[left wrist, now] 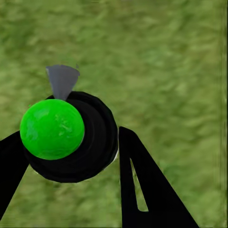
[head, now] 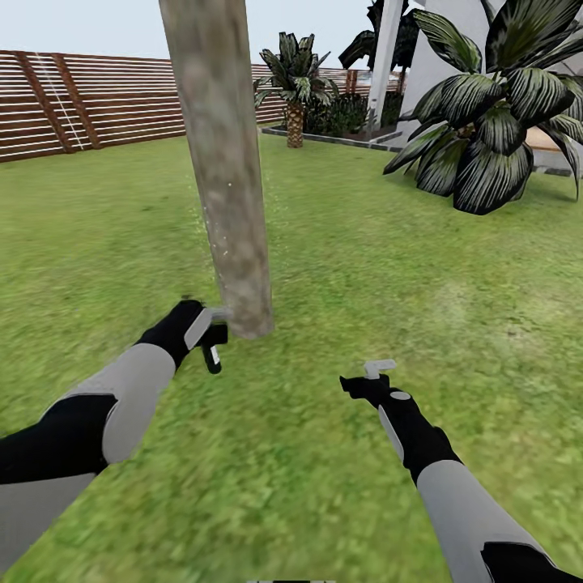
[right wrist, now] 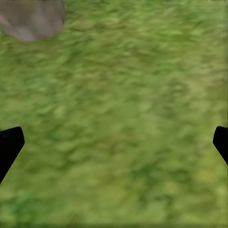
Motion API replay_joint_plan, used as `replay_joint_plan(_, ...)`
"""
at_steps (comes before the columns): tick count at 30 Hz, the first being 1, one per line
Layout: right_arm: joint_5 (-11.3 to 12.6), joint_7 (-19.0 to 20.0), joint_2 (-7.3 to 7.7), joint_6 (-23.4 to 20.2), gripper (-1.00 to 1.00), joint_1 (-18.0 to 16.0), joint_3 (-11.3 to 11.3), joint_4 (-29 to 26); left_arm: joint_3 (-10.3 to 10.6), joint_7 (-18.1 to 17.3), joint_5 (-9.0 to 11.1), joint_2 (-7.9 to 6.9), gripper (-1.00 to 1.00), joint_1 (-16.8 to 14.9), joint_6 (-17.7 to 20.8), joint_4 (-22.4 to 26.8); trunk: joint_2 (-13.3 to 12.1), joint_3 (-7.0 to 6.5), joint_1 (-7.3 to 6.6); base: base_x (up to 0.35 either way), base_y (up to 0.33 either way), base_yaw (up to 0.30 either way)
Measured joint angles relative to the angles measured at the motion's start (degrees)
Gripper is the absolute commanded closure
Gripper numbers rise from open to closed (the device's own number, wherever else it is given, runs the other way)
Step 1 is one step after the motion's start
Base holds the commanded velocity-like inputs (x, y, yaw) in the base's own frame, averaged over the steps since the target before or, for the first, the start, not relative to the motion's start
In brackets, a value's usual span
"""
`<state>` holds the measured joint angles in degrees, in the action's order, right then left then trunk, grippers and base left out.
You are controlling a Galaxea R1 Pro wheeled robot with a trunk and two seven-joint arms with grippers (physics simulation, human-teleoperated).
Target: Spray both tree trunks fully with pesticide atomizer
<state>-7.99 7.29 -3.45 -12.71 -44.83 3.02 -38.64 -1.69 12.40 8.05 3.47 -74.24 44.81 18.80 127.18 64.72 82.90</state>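
Observation:
A thick, mottled beige-grey tree trunk (head: 225,178) rises from the lawn just ahead, left of centre. Its base meets the grass right beside my left gripper (head: 210,334). That gripper is shut on the pesticide atomizer (head: 212,357), a small black sprayer held low against the foot of the trunk. In the left wrist view the atomizer (left wrist: 71,142) is a round black body with a green ball and a grey nozzle, sitting between the black fingers (left wrist: 142,180). My right gripper (head: 369,377) hovers open over bare grass to the right; its wrist view has the trunk base (right wrist: 31,19) in one corner.
A brown slatted fence (head: 81,105) bounds the lawn at the back left. A short palm (head: 294,81) stands behind the trunk, and a large dark-leaved plant (head: 486,129) sits at the right in front of a white house wall (head: 389,57). Open grass (head: 364,267) lies around the trunk.

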Motion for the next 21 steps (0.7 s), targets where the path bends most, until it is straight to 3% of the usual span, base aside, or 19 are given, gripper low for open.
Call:
replay_joint_plan(2,0.0,0.0,0.00,0.0,-1.00,0.0,0.0,0.0,0.2,0.4,0.8,-0.05,1.00,1.2,-4.8,0.1,0.0,-0.01,0.00,0.000,0.000,0.000)
replay_joint_plan(5,0.0,0.0,0.00,0.0,-1.00,0.0,0.1,0.0,0.4,0.5,0.9,-0.03,1.00,1.6,-6.5,1.9,0.0,-0.01,-0.01,0.000,0.000,0.000)
replay_joint_plan(8,0.0,0.0,0.00,0.0,-1.00,0.0,0.1,0.0,0.4,0.7,0.9,0.00,1.00,3.3,-7.1,4.8,0.0,0.00,0.00,0.000,0.000,0.000)
replay_joint_plan(11,0.0,0.0,0.00,-0.1,-1.00,0.0,0.0,0.1,0.4,0.6,0.9,0.05,1.00,7.2,-7.1,5.4,0.0,0.00,0.00,0.044,0.000,0.000)
replay_joint_plan(15,0.0,0.0,-0.05,-0.1,-1.00,0.0,-0.2,0.1,0.5,0.8,1.0,0.57,1.00,11.8,-7.4,5.1,0.0,0.00,-0.03,0.288,0.000,0.000)
replay_joint_plan(21,0.0,0.0,-0.13,-0.1,-1.00,0.0,-0.1,0.1,0.6,0.6,-0.2,1.31,1.00,12.3,-6.9,5.0,0.0,-0.01,-0.03,0.306,-0.071,0.000)
